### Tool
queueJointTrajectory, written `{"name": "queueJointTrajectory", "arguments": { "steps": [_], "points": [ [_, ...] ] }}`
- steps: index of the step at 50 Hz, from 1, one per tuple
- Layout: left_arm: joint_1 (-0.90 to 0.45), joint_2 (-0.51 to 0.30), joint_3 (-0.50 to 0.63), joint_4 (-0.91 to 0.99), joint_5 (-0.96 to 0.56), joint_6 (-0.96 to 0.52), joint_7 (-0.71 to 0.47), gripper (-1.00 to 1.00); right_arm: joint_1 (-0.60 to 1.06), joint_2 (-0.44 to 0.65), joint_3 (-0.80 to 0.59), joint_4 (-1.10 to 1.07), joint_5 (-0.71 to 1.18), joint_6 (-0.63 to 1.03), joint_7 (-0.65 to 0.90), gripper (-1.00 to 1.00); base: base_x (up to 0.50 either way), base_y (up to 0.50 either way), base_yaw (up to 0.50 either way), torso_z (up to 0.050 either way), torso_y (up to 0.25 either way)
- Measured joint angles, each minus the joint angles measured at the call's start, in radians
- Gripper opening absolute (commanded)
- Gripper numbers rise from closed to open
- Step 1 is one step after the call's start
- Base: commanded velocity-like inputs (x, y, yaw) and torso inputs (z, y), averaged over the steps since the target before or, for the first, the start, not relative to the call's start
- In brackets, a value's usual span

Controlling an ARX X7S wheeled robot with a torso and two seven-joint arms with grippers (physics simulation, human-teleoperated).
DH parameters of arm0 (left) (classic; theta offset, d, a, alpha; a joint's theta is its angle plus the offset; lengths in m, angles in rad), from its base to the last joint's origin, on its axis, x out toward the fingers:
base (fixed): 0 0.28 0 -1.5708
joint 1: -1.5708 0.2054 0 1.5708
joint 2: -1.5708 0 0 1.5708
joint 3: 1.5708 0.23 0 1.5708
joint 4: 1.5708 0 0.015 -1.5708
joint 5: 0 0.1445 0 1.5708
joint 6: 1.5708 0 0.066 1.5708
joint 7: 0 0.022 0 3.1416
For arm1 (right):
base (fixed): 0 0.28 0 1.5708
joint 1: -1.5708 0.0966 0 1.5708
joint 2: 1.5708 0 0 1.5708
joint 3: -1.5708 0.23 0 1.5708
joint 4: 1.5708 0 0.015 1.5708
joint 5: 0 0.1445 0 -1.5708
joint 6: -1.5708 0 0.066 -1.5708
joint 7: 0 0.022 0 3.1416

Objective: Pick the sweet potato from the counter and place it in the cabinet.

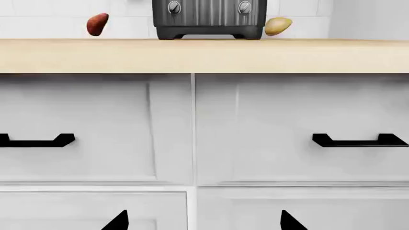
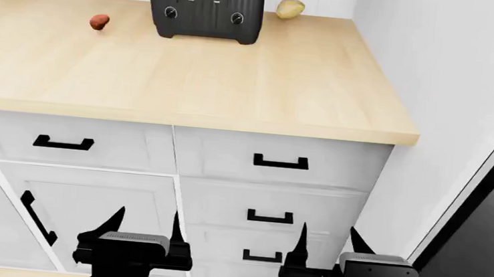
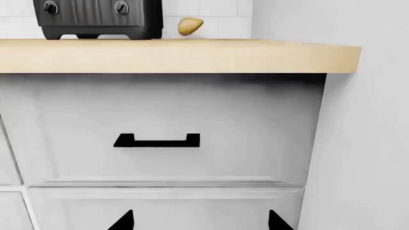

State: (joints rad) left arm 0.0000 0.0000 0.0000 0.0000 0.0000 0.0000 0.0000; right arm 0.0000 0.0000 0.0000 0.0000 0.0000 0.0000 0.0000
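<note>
Both grippers, left (image 2: 143, 227) and right (image 2: 326, 243), are hanging low by the drawers with jaws open and empty. Sweet potato (image 2: 99, 21) is sitting far back on the worktop (image 2: 233, 83), left of the toaster (image 2: 205, 6), so the left arm is nearer.

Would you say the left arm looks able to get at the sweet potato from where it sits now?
Probably not yet. The left gripper hangs open low in front of the cabinet drawers, well below the counter, while the sweet potato lies far back, left of the toaster. Nothing blocks it from above; the arm must rise and extend.

Bright, even, sharp renders; soft shadow lies under the counter (image 2: 190, 80) edge
</note>
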Motion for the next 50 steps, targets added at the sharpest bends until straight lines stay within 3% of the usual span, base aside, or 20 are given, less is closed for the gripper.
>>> {"name": "queueJointTrajectory", "arguments": {
  "steps": [8,12,16,21,26,31,36,42,50],
  "points": [
    [0.005,-0.028,-0.009,0.129,-0.041,-0.107,-0.009,1.00,-0.006,0.021,-0.019,-0.108,0.001,0.094,0.019,1.00,0.00,0.00,0.00,0.000,0.000],
    [-0.034,-0.068,-0.046,0.306,-0.088,-0.296,-0.022,1.00,0.024,0.048,-0.022,-0.314,0.001,0.298,0.017,1.00,0.00,0.00,0.00,0.000,0.000],
    [-0.136,-0.126,-0.118,0.516,-0.165,-0.587,-0.032,1.00,0.129,0.097,-0.012,-0.549,0.038,0.596,0.033,1.00,0.00,0.00,0.00,0.000,0.000],
    [-0.322,-0.247,-0.258,0.705,-0.393,-0.964,-0.134,1.00,0.346,0.267,0.064,-0.722,0.312,0.897,0.286,1.00,0.00,0.00,0.00,0.039,0.010],
    [-0.494,-0.431,-0.359,0.742,-0.822,-1.173,-0.458,1.00,0.581,0.448,0.058,-0.802,0.770,1.033,0.715,1.00,0.00,0.00,0.00,0.050,0.000],
    [-0.619,-0.582,-0.387,0.753,-1.235,-1.265,-0.736,1.00,0.748,0.581,0.034,-0.852,1.252,1.100,1.037,1.00,0.00,0.33,0.00,0.050,0.000],
    [-0.708,-0.695,-0.386,0.755,-1.507,-1.303,-0.926,1.00,0.846,0.666,0.022,-0.886,1.551,1.139,1.222,1.00,0.00,0.50,0.00,0.050,0.000],
    [-0.769,-0.779,-0.382,0.758,-1.705,-1.320,-1.065,1.00,0.909,0.731,0.019,-0.911,1.753,1.168,1.341,1.00,0.00,0.50,0.00,0.042,0.000],
    [-0.801,-0.836,-0.393,0.765,-1.834,-1.329,-1.149,1.00,0.953,0.777,0.013,-0.929,1.881,1.188,1.415,1.00,0.01,0.50,0.00,0.000,0.000]
  ]
}}
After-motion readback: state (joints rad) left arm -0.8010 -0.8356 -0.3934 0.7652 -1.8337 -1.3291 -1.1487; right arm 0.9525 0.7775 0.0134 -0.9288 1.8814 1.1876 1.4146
